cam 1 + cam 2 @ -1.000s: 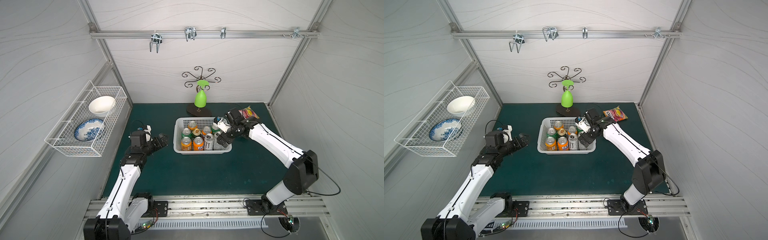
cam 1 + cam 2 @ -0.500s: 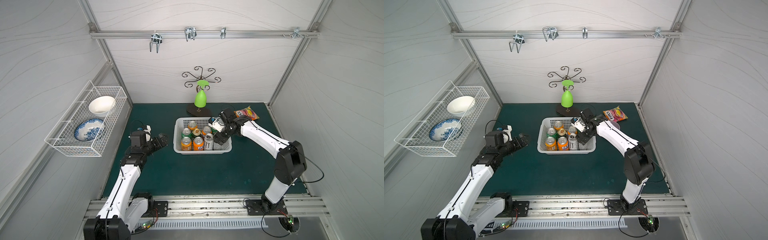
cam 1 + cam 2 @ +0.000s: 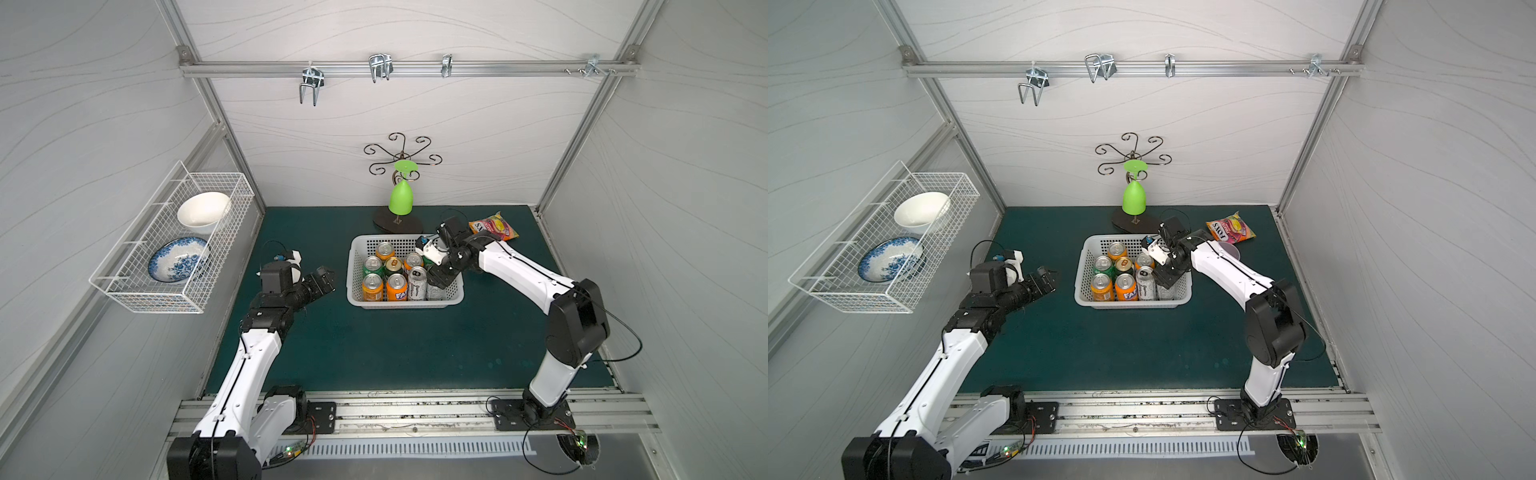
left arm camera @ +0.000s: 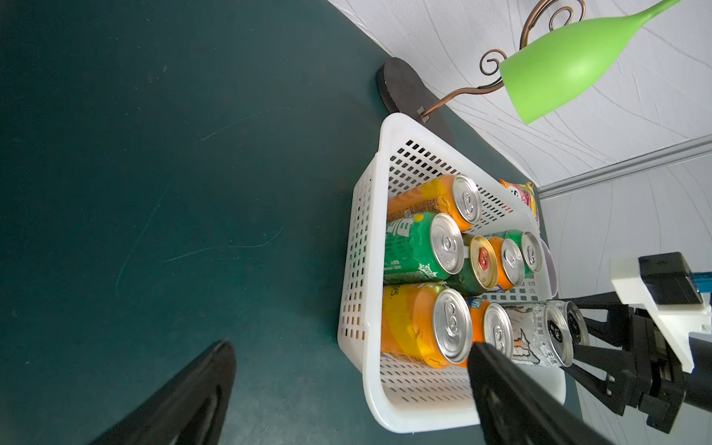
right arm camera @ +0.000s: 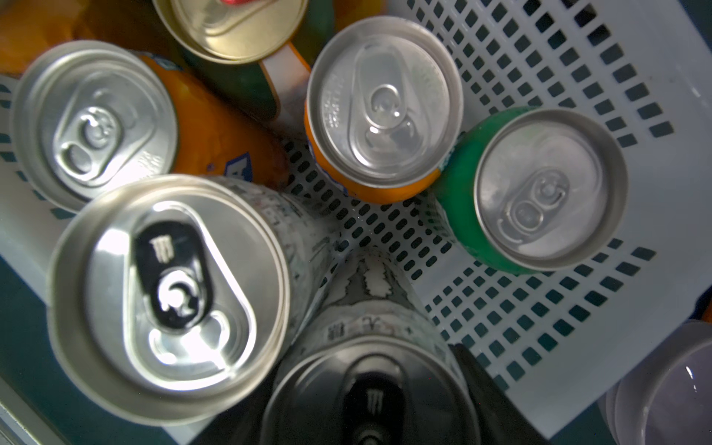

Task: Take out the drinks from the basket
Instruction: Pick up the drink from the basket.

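**Cans packed upright, right gripper down on the corner one**

Cans fill the white perforated basket [image 3: 405, 301] at the middle of the green counter [image 3: 374, 353], all of them inside and upright, none taken out yet. Orange Fanta cans [image 3: 396, 286] and green cans [image 3: 372, 266] stand shoulder to shoulder around a gold-topped can [image 3: 393, 264], which leaves little room for fingers between them.

The right gripper [image 3: 441, 277] reaches down into the near right corner, over the slim silver-white can [image 5: 370, 385] that stands beside its twin [image 3: 417, 283]. That corner looks like the sensible start: the tall cans rise above the rest and one side faces the basket wall. In the right wrist view a dark finger [image 5: 487, 389] lies along this can's side, with the jaws partly closed about it; whether they already press the metal cannot be told.

The left gripper [image 3: 322, 280] hovers just left of the basket, its jaws spread wide and holding nothing, probably waiting its turn at the left-hand cans.

A snack packet [image 3: 496, 226] lies far right, a green glass [image 3: 400, 199] hangs on its stand behind the basket, and a wire rack [image 3: 174, 249] with bowls is on the left wall.
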Robot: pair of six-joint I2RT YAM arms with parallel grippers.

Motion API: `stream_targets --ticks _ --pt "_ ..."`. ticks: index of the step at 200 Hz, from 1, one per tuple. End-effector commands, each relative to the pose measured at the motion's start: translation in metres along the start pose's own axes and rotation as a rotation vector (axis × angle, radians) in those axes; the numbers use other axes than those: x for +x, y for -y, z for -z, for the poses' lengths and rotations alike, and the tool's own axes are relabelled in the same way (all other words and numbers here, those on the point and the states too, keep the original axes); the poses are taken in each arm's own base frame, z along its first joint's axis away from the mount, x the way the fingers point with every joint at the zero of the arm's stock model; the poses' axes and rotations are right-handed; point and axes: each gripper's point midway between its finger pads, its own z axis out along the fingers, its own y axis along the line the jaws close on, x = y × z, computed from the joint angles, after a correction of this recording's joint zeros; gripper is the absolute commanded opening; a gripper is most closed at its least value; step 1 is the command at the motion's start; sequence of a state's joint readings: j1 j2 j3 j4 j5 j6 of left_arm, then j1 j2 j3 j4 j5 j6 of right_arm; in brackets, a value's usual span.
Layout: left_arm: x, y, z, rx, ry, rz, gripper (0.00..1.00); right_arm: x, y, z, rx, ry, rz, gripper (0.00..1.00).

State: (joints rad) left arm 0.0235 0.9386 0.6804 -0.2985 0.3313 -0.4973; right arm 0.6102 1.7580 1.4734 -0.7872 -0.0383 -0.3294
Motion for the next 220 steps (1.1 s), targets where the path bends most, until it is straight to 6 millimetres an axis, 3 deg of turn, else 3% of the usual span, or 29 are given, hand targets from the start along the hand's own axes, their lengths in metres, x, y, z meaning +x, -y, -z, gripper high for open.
stream_targets --ticks 1,81,139,220 --pt "-0.011 0.009 0.005 0.022 0.045 -0.038 0.98 -0.004 -0.008 0.009 -0.024 0.022 -0.007 0.52" --pt "-0.011 0.013 0.008 0.040 0.046 -0.042 0.98 -0.016 0.001 0.055 0.062 0.095 -0.038 0.43" --pt "-0.012 0.014 0.008 0.043 0.046 -0.042 0.98 -0.028 0.004 0.105 0.107 0.159 -0.068 0.42" --pt "-0.011 0.013 0.007 0.042 0.041 -0.041 0.98 -0.036 -0.008 0.175 0.115 0.253 -0.077 0.43"
